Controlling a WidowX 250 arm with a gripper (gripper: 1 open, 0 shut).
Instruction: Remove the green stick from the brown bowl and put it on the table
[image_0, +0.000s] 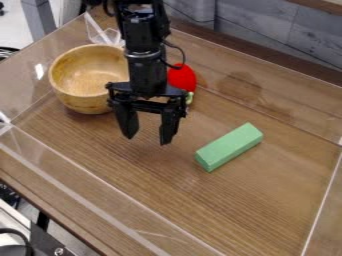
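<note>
The light-green bar-shaped block (229, 147) lies flat on the brown wood-grain surface (160, 205), right of the black gripper (147, 130), whose jaws stand apart, empty.

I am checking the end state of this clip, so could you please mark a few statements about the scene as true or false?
1. The green stick lies flat on the table. True.
2. The brown bowl holds the green stick. False: the bowl looks empty, and the stick lies apart from it on the table.
3. The gripper has its fingers spread open and holds nothing. True.
4. The red strawberry toy sits inside the bowl. False: it sits on the table beside the bowl, partly hidden behind the arm.
5. The gripper is touching the green stick. False: the gripper and the stick are apart.
</note>
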